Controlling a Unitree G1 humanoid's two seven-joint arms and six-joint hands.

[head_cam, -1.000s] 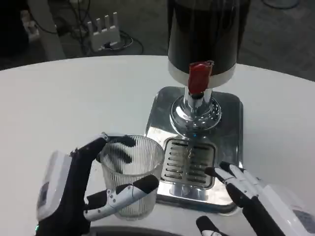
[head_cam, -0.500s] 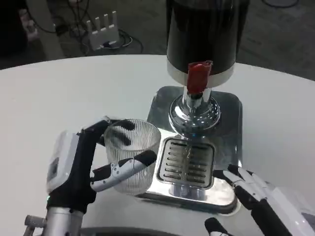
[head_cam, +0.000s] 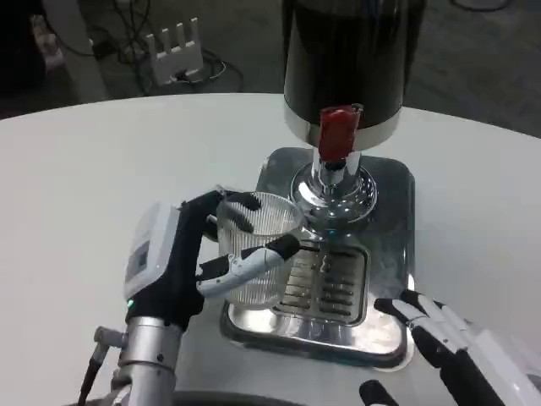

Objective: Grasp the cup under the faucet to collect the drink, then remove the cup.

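A clear ribbed cup hangs over the left edge of the dispenser's steel base, held by my left hand; fingers wrap its far rim and its near side. The cup looks empty. The dark drink dispenser stands behind it, with a red tap lever above the chrome spout. The slotted drip grate lies just right of the cup. My right hand waits at the lower right, near the base's front corner, fingers spread and holding nothing.
The steel drip tray sits on the white round table. Beyond the table's far edge a white Wi-Fi router and cables lie on the dark floor.
My left hand has carried the cup to the right, from over the table to over the edge of the steel base beside the grate. The right hand has drawn back slightly.
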